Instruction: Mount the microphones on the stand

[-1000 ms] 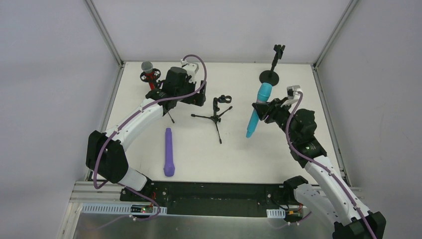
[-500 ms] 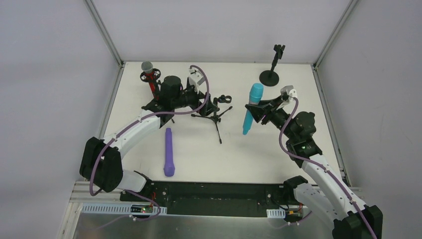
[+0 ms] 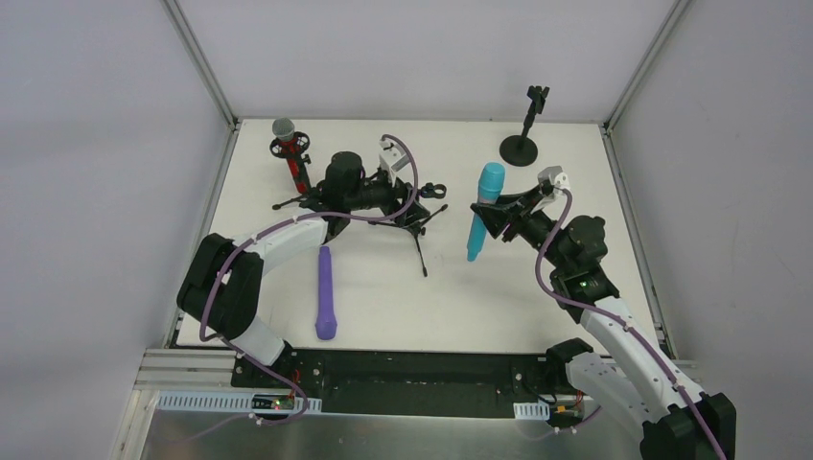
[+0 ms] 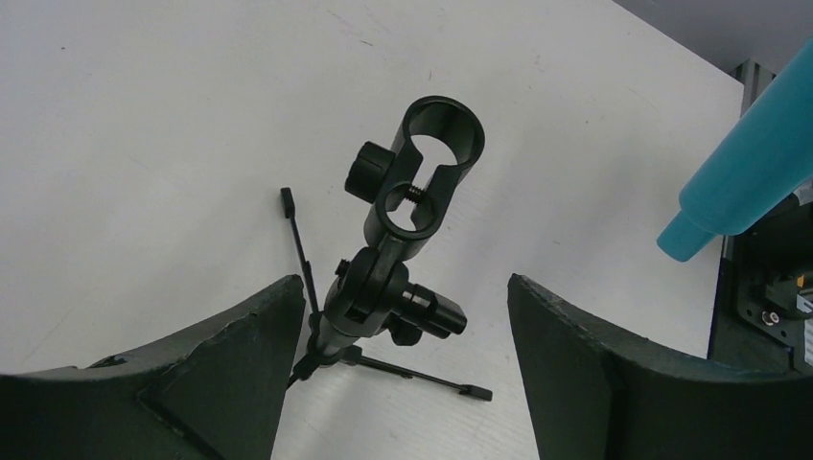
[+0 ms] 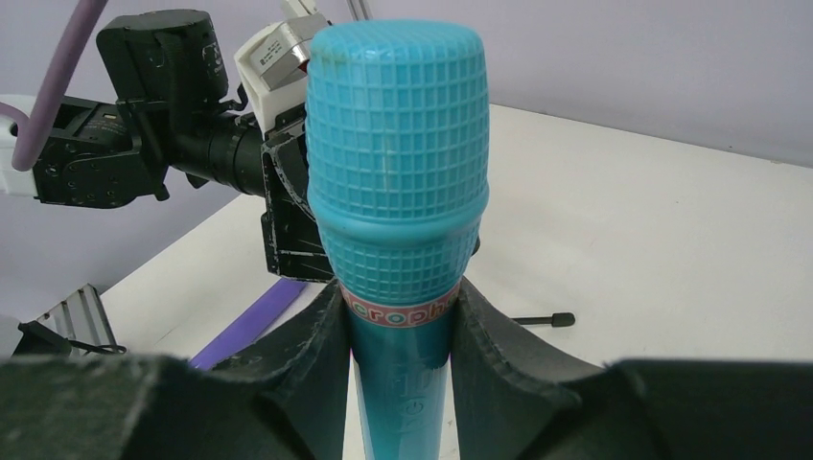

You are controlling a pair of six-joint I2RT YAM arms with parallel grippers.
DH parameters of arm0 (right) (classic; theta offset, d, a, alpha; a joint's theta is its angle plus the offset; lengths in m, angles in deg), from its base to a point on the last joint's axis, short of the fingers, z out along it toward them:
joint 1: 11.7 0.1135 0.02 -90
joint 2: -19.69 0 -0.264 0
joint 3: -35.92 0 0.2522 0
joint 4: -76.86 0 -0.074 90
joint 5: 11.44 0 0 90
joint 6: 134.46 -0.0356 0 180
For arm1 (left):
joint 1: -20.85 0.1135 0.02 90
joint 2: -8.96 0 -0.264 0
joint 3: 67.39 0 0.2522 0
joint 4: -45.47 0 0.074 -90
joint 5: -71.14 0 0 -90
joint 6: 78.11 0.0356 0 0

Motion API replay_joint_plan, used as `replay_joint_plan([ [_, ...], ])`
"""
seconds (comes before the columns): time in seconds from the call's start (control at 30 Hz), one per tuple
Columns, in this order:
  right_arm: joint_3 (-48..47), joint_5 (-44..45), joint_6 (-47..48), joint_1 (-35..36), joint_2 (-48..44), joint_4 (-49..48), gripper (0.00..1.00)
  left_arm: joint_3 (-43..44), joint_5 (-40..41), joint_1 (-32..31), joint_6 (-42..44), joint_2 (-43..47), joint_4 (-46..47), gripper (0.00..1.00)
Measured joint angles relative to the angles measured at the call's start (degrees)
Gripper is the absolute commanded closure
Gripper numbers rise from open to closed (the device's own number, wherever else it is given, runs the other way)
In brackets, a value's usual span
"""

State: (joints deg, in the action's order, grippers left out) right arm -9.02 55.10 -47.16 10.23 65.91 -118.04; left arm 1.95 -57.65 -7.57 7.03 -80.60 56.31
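Red plastic under a grey mesh head, the red microphone [image 3: 290, 158] stands upright in its holder near the far-left corner of the worktop [image 3: 383, 307]. The purple microphone [image 3: 326, 292] lies flat toward the near-left, its long axis running from far edge to near edge, with no gripper close to it. Mid-table, the left gripper [image 4: 401, 287] is spread wide on either side of the tripod stand [image 3: 420, 230]. Its fingers flank the column just below the clip [image 4: 429, 158] and, as far as the wrist view shows, touch nothing. Further right, the right gripper [image 5: 398, 331] is clamped on the neck of the cyan microphone [image 3: 487, 187], holding it nearly upright, head up, tail tipped toward the near edge. The empty clip lies left of that tail, apart from it. The left arm is nearer the stand and looks placed to steady it. The right arm must carry the tail leftward and line the microphone's axis up with the ring. A second stand [image 3: 522, 144], empty, sits at the far-right corner.
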Motion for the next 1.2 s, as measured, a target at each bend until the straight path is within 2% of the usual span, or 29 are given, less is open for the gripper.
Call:
replay_joint_plan([
  [0.13, 0.1, 0.0, 0.2, 0.0, 0.0, 0.1, 1.00, 0.0, -1.7, -0.5, 0.8, -0.8, 0.5, 0.45],
  [0.33, 0.1, 0.0, 0.4, 0.0, -0.3, 0.2, 1.00, 0.5, -4.5, -0.5, 2.7, -1.2, 1.0, 0.82],
  [0.4, 0.1, 0.0, 0.4, 0.0, -0.7, 0.4, 1.00, 1.4, -5.1, -0.9, 3.0, -1.4, 0.4, 0.90],
  [0.5, 0.1, 0.0, 0.3, 0.0, -1.3, 1.1, 1.00, 2.3, -6.1, -2.4, 3.5, -1.8, -1.1, 0.93],
  [0.63, -0.7, -0.3, -0.3, 0.0, -2.3, 3.0, 1.00, 2.8, -4.9, -5.8, 7.0, -1.6, -3.5, 0.94],
  [0.97, -3.3, -1.2, -1.9, 0.0, -8.4, 5.4, 1.00, 2.6, 6.5, -14.0, 10.3, 1.5, -8.9, 0.93],
  [1.1, -3.9, -1.1, -1.9, 0.0, -9.8, 5.4, 1.00, 2.3, 10.2, -16.3, 10.6, 2.0, -9.3, 0.84],
  [1.13, -4.0, -1.1, -1.9, 0.0, -9.9, 5.4, 1.00, 2.2, 10.8, -16.7, 10.7, 2.1, -9.3, 0.78],
  [1.2, -4.0, -1.1, -1.9, 0.0, -9.8, 5.4, 1.00, 2.1, 11.8, -17.0, 10.9, 2.3, -9.3, 0.62],
])
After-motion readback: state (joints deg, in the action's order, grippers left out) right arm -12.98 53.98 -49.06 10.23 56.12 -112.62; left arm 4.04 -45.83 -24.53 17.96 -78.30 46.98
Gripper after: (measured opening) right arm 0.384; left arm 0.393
